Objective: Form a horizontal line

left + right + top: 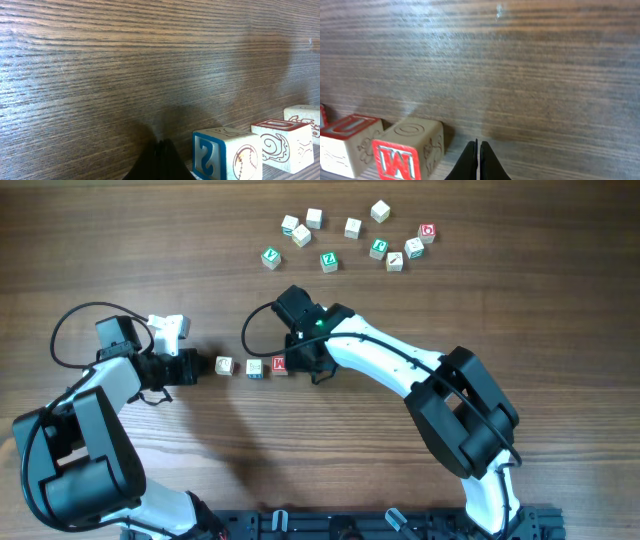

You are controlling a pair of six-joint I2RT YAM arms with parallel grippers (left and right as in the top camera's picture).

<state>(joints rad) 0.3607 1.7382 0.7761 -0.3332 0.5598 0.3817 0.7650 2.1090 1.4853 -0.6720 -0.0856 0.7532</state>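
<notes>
Overhead view gives the whole state. In the middle of the table (pixel 120 240), a little toward its left edge, three cubes stand in one row parallel to the near edge.

From the left come:
- the left gripper (pixel 192 366), clenched on nothing;
- the brown-marked cube (pixel 224 365), just beside it;
- the blue-marked cube (pixel 254 367);
- the red "M" cube (pixel 279 364);
- the right gripper (pixel 299 362), also clenched and empty, close to that end.

I judge the line as formed. Only small gaps between the cubes and the pulling away of the arms seem left.

The loose cubes (pixel 353 227) near the far edge appear only in this view. The wrist views add what overhead hides. The left fingers (pixel 152 162) are pressed together, and the right fingers (pixel 470 162) show only a thin slit.
</notes>
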